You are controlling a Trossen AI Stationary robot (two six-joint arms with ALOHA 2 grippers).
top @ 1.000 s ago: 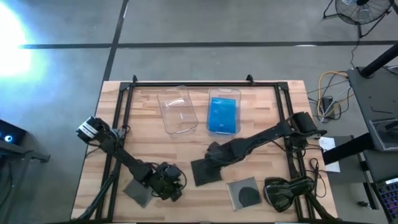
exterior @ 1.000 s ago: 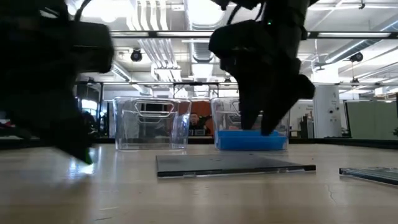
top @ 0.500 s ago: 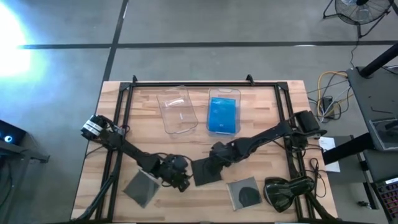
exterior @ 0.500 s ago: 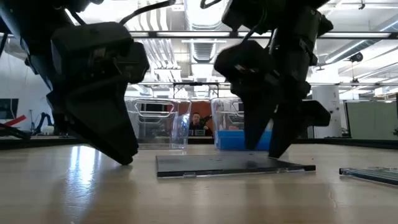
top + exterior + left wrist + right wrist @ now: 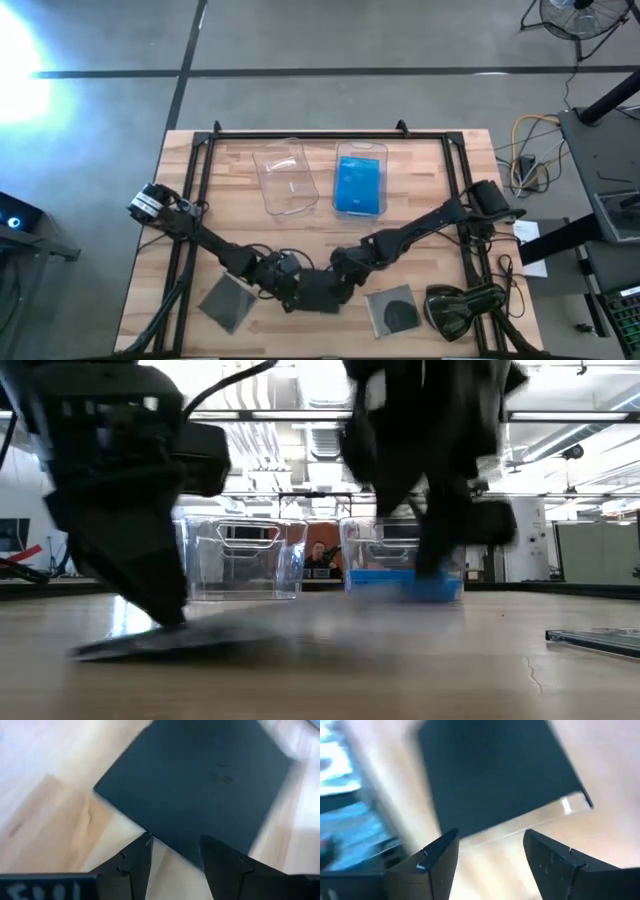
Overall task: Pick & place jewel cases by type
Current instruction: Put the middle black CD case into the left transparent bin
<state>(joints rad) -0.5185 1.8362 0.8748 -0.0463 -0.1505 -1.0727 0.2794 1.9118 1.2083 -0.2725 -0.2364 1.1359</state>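
Note:
A dark grey jewel case (image 5: 322,296) is tilted, its right side raised, near the table's near edge, between both grippers, and shows blurred in the low view (image 5: 200,638). My left gripper (image 5: 293,290) is open at its left side: in the left wrist view (image 5: 172,855) one finger stands over the case (image 5: 200,785) and one over bare wood. My right gripper (image 5: 338,278) is open at its far-right side, and the case's clear edge (image 5: 545,817) lies just ahead of its fingers (image 5: 490,852). Two more dark cases (image 5: 228,302) (image 5: 393,310) lie flat on the table. Blue cases (image 5: 358,185) lie in the right bin. My left gripper stands low over the dark case's left edge (image 5: 165,842), fingers slanting down from the table's left. I cannot tell whether a finger touches it. My right gripper stands low at the case's clear edge (image 5: 520,830), slanting down from the far right. Whether it touches cannot be told.
An empty clear bin (image 5: 285,178) stands at the far side, left of the bin with the blue cases (image 5: 405,585). A bulky black curved device (image 5: 462,308) sits at the near right corner. A black frame (image 5: 300,133) borders the table. A person shows in the room beyond (image 5: 315,555).
My left gripper has moved down toward the table. My right gripper has moved toward the near edge and slightly left. The middle dark case has slid toward the near-left and turned a little, its right side lifting off the table.

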